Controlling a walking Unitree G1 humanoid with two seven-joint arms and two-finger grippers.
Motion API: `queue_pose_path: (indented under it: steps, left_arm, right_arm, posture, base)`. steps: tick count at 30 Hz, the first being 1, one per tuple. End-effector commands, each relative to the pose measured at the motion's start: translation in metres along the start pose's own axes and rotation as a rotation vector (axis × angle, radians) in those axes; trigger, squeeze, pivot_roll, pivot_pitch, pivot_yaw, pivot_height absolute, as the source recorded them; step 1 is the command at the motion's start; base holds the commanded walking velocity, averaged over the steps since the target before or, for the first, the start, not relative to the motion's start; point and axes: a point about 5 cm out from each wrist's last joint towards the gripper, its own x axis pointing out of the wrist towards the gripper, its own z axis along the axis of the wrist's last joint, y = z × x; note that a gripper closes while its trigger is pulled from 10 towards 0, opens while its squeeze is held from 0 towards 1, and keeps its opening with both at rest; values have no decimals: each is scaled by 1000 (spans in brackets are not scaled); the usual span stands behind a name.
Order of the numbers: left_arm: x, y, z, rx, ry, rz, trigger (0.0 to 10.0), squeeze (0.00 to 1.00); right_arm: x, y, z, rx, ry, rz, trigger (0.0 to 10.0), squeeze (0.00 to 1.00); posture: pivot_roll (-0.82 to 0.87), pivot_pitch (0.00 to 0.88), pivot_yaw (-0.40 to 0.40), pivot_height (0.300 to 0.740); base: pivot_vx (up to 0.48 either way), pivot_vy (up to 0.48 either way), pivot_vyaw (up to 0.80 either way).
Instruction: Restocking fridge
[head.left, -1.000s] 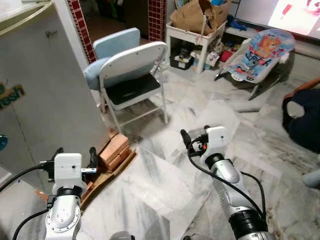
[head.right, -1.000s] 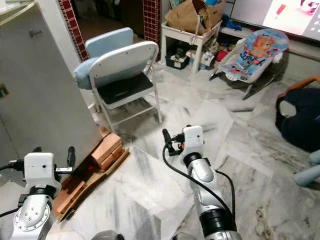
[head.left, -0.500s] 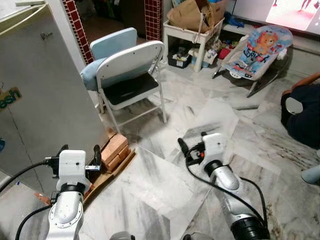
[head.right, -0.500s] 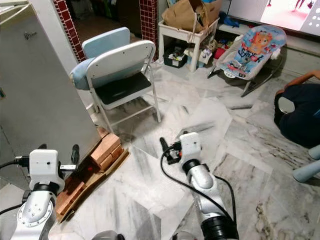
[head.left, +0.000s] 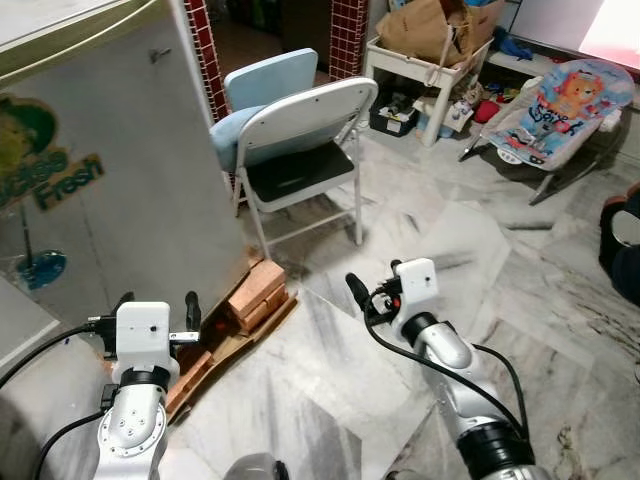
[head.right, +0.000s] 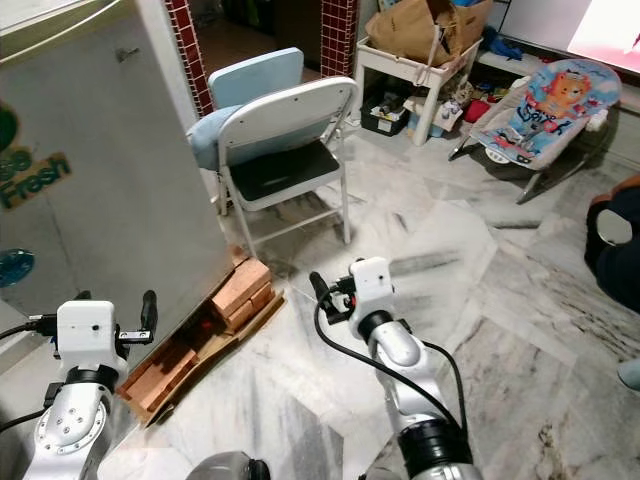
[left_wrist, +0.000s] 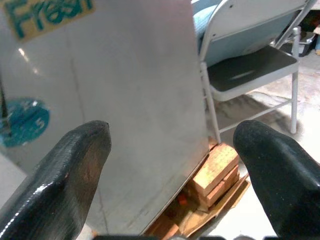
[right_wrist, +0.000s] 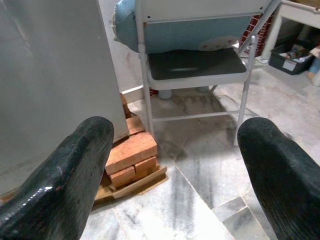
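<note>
Before the fridge (head.left: 110, 180) (nearer and more central than before), both grippers' fingers (left_wrist: 75, 170) spread, empty.

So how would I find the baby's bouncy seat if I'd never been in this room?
Start at the big grey fridge on the left and go past the two folding chairs beside it to the white table with the brown paper bag. Just right of that table, on the marble floor, sits the bouncy seat. It is low, tilted back, and has a cartoon bear on blue fabric.
</note>
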Motion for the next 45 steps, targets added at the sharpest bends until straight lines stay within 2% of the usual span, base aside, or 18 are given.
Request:
queue_pose_path:
  steps: [1,31,45]
  left_arm:
    - [-2,-2,-1,5,9,2,10000,0]
    - [-1,-9,1,0,5,-10,10000,0]
    - [-2,-14,0,-5,8,-19,10000,0]
  right_arm:
    - [5,-1,5,11,-10,1,10000,0]
    - [12,-6,7,3,-3,-4,10000,0]
    - [13,-8,6,-10,6,-2,10000,0]
  posture:
    - [104,84,22,740]
    - [116,79,-7,740]
    - [116,77,-15,740]
  base:
    - [0,420,0]
    - [-32,421,0]
    - [-245,415,0]
